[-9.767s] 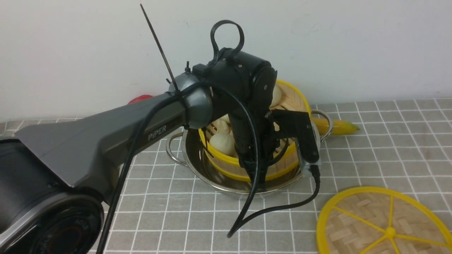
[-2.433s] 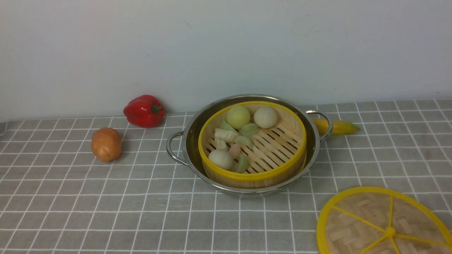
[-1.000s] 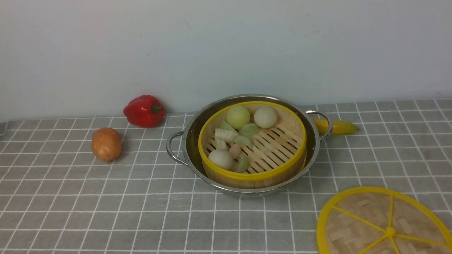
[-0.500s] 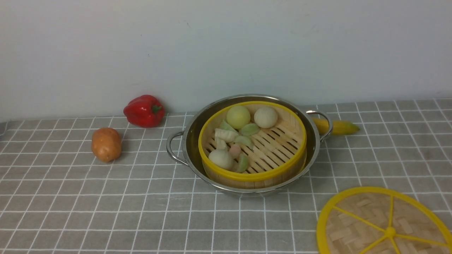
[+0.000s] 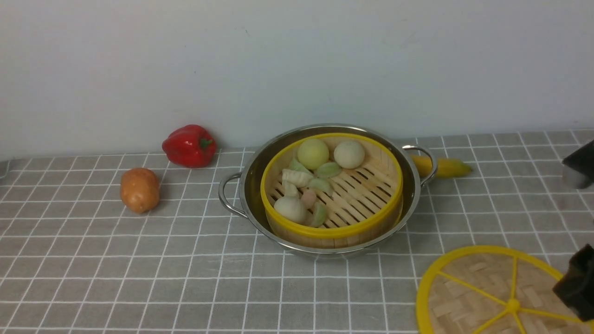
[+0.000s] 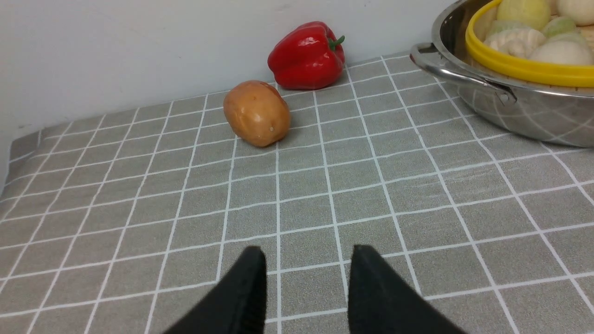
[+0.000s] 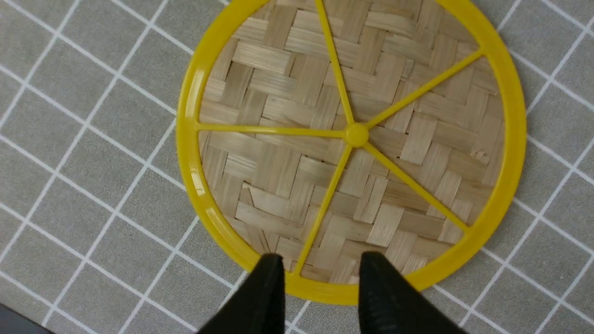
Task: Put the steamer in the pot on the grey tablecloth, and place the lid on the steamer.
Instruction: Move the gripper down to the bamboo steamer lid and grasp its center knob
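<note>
The steamer (image 5: 332, 231), a bamboo basket with yellow rims, sits inside the shiny pot (image 5: 253, 185) on the grey tablecloth (image 5: 139, 269), holding buns and dumplings (image 5: 312, 154). The lid (image 5: 473, 292), a woven disc with yellow spokes, lies flat on the cloth at the front right. My right gripper (image 7: 320, 260) hovers open over the lid's (image 7: 287, 106) rim, with nothing between its fingers. Part of the right arm (image 5: 577, 284) shows at the right edge over the lid. My left gripper (image 6: 308, 253) is open and empty above bare cloth, left of the pot (image 6: 533, 116).
A red pepper (image 5: 189, 145) and a potato (image 5: 139, 189) lie left of the pot near the wall. A banana (image 5: 445, 167) lies behind the pot's right handle (image 5: 424, 162). The wall runs close behind the pot.
The right arm has come into the front view at the right edge, above the lid. The left arm, earlier at the steamer in the pot, has left that view.
</note>
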### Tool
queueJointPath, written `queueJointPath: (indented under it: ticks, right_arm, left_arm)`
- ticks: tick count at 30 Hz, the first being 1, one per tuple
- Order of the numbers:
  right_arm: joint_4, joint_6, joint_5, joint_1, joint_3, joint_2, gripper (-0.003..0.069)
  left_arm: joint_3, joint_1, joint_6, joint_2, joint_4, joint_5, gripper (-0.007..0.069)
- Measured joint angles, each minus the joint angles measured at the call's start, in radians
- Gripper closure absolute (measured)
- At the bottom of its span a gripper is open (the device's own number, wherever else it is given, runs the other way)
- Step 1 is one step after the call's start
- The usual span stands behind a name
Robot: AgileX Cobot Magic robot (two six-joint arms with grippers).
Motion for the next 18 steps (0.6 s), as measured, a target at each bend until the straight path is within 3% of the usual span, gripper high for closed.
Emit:
queueJointPath:
  ticks: [18]
  right_arm:
    - [0.009, 0.042, -0.099, 0.000, -0.011, 0.188, 0.0414]
  left_arm:
    - [0.000, 0.000, 0.000, 0.000, 0.000, 0.000, 0.0382]
